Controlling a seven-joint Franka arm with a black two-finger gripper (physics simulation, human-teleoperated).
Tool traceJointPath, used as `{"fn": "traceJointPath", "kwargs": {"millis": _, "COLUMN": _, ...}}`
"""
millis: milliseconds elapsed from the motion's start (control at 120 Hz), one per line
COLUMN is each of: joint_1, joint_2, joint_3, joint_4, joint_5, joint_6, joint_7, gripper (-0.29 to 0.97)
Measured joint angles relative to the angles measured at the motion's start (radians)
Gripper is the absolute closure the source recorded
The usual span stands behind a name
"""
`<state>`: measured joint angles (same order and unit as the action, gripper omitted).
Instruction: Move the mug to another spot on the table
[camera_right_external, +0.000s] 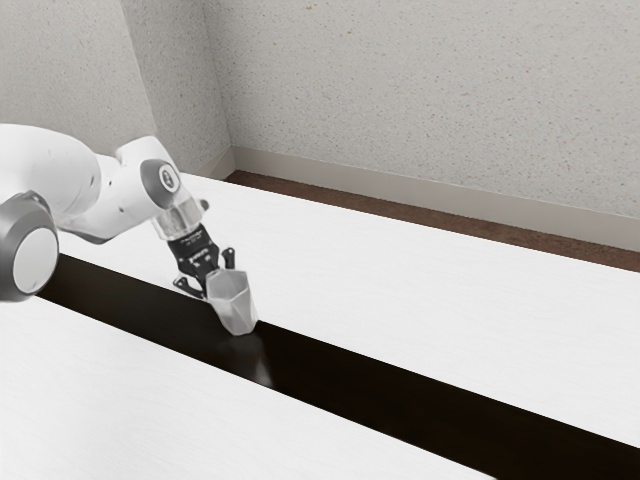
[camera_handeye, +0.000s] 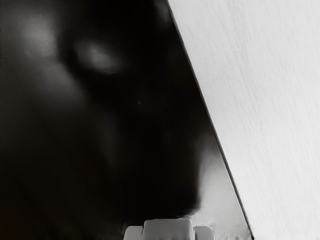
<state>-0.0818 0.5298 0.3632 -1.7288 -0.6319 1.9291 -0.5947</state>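
Observation:
A pale grey faceted mug (camera_right_external: 234, 303) leans over the glossy black stripe (camera_right_external: 400, 395) that runs across the white table (camera_right_external: 420, 290). Its base is at or just above the stripe. My black gripper (camera_right_external: 208, 274) comes in from the exterior view's left and is shut on the mug's rim, with a finger on either side of the wall. In the wrist view the mug (camera_handeye: 169, 230) is a light blurred shape just under my hand, with the dark stripe (camera_handeye: 100, 125) behind it and the white tabletop (camera_handeye: 270, 100) beside it.
Wide white table surface lies on both sides of the stripe, toward the exterior view's right and near edge. A speckled wall (camera_right_external: 420, 90) with a pale baseboard and a strip of brown floor (camera_right_external: 450, 215) bound the far side.

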Motion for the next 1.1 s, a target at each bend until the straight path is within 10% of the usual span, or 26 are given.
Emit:
{"fn": "traceJointPath", "kwargs": {"millis": 842, "joint_1": -0.017, "joint_2": 0.063, "joint_3": -0.063, "joint_4": -0.004, "joint_5": -0.014, "joint_6": -0.063, "joint_7": -0.052, "gripper": 0.79}}
{"fn": "traceJointPath", "kwargs": {"millis": 1100, "joint_1": -0.021, "joint_2": 0.06, "joint_3": -0.063, "joint_4": -0.002, "joint_5": -0.026, "joint_6": -0.052, "joint_7": -0.05, "gripper": 0.29}}
